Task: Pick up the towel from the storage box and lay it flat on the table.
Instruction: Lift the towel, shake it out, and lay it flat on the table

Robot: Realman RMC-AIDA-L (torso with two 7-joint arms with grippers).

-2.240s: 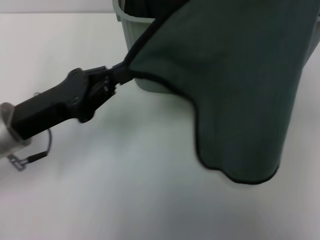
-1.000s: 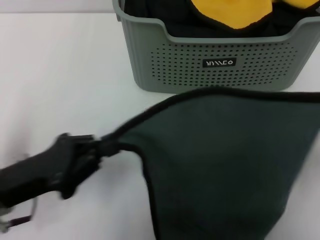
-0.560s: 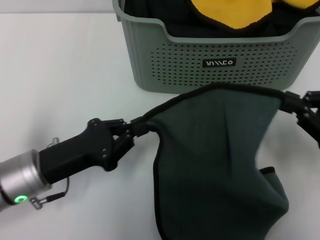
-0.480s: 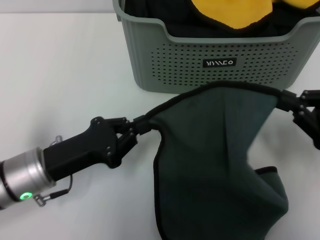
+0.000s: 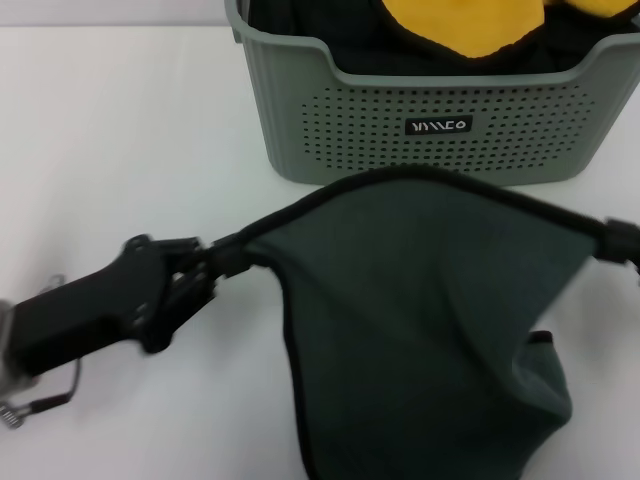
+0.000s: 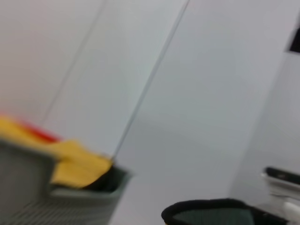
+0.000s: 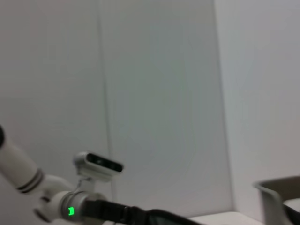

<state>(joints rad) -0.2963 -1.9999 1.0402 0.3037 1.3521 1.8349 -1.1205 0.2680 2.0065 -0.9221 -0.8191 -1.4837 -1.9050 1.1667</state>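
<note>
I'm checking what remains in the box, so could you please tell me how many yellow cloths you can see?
2: one yellow cloth at the middle of the storage box, another at its right back corner, cut off by the frame. More may lie hidden underneath.

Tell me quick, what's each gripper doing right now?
Left gripper: closed on one corner of the towel, in front of the storage box.
Right gripper: closed on the towel's opposite corner, barely in view.

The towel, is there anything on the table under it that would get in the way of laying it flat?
Nothing visible does. The towel hangs stretched between the left hand and right hand, in front of the storage box; the table around it looks bare.
</note>
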